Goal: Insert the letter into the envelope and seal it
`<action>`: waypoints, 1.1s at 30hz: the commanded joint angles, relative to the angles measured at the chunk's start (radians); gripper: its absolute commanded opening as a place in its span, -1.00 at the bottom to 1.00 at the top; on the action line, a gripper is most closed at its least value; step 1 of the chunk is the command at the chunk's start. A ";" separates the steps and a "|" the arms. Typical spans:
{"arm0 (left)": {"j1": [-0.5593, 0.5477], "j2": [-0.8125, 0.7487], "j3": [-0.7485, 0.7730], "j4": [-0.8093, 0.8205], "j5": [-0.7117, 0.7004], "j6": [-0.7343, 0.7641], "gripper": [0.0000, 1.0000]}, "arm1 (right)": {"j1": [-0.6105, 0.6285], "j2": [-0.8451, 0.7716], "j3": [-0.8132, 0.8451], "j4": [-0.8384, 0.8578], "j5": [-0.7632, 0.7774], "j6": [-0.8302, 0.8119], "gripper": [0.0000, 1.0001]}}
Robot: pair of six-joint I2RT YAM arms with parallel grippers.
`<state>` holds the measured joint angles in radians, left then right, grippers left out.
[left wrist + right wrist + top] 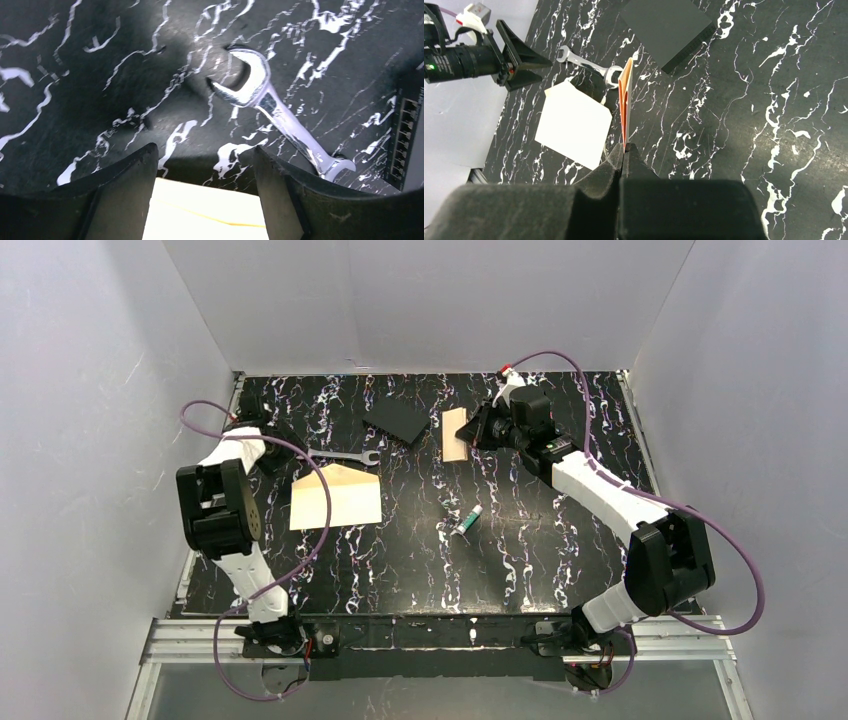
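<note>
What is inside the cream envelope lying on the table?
The envelope lies flat with its flap open; its own paper hides the pocket. The letter is outside it, pinched in the right gripper.

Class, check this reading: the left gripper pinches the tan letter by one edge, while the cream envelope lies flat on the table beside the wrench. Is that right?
No. It is the right gripper that pinches the letter, as the right wrist view shows; the left gripper stands open, holding nothing. The envelope does lie flat on the table beside the wrench.
</note>
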<state>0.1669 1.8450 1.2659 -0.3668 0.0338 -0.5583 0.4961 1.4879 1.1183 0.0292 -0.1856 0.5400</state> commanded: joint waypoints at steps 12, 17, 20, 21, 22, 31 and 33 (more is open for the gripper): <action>-0.170 0.055 0.038 0.043 0.295 0.273 0.18 | -0.014 -0.027 0.027 -0.028 -0.001 -0.051 -0.97; -0.252 0.039 -0.022 0.069 0.422 0.295 0.14 | -0.014 -0.042 0.020 -0.028 0.018 -0.051 -0.97; -0.292 0.039 -0.045 0.095 0.523 0.306 0.14 | -0.014 -0.041 0.016 -0.028 0.013 -0.048 -0.97; -0.305 0.038 -0.049 0.097 0.550 0.314 0.14 | -0.014 -0.041 0.015 -0.028 0.012 -0.045 -0.97; -0.317 0.035 -0.053 0.097 0.579 0.325 0.13 | -0.014 -0.039 0.012 -0.028 0.012 -0.043 -0.97; -0.383 -0.060 -0.088 0.126 0.706 0.281 0.13 | -0.014 -0.020 -0.005 -0.010 -0.011 -0.038 -0.97; -0.381 -0.103 -0.054 0.121 0.615 0.218 0.16 | -0.014 -0.004 -0.012 0.008 -0.048 -0.033 -0.97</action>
<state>-0.2211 1.8877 1.1713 -0.2485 0.6819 -0.2581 0.4854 1.4837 1.1145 -0.0086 -0.1871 0.5125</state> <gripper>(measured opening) 0.568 0.029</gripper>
